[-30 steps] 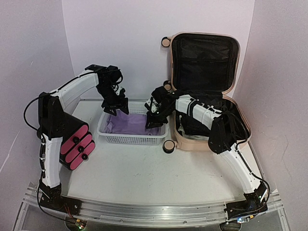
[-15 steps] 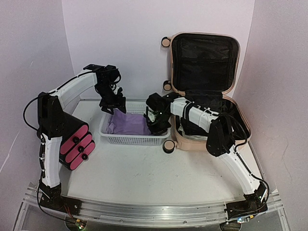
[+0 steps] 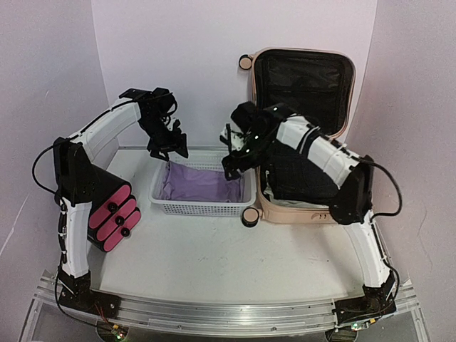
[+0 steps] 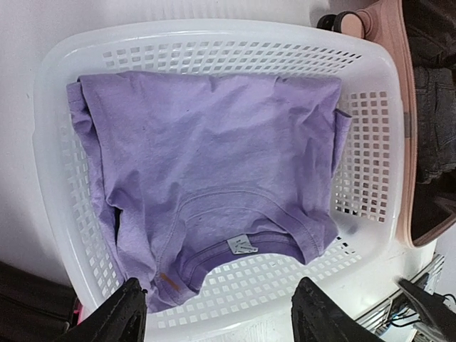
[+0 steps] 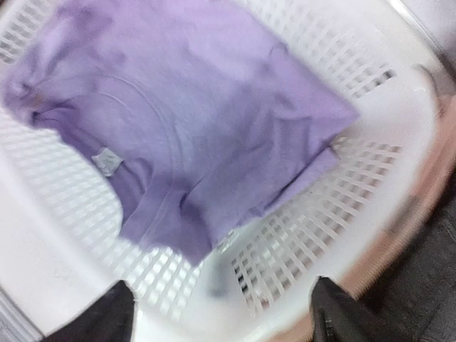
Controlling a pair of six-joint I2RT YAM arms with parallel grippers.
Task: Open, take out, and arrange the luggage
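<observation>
Overhead, both arms arch over the basket [image 3: 199,208].
L claw [image 3: 169,147] & R claw [image 3: 231,161] wide, empty, clear of rim; open luggage [image 3: 299,89] just beside.

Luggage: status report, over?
Left gripper open, right gripper open, both over basket. Luggage open, clothes inside. Shirt in basket. Nothing blocking.

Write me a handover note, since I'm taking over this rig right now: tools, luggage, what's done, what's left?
Left tool: open, empty, above the white basket.
Right tool: open, empty, above the same basket.
Luggage: open at back right, lid upright; dark clothes inside.
Done: luggage opened; purple shirt lies in the basket.
Left: take out the dark clothes and arrange them.
</observation>
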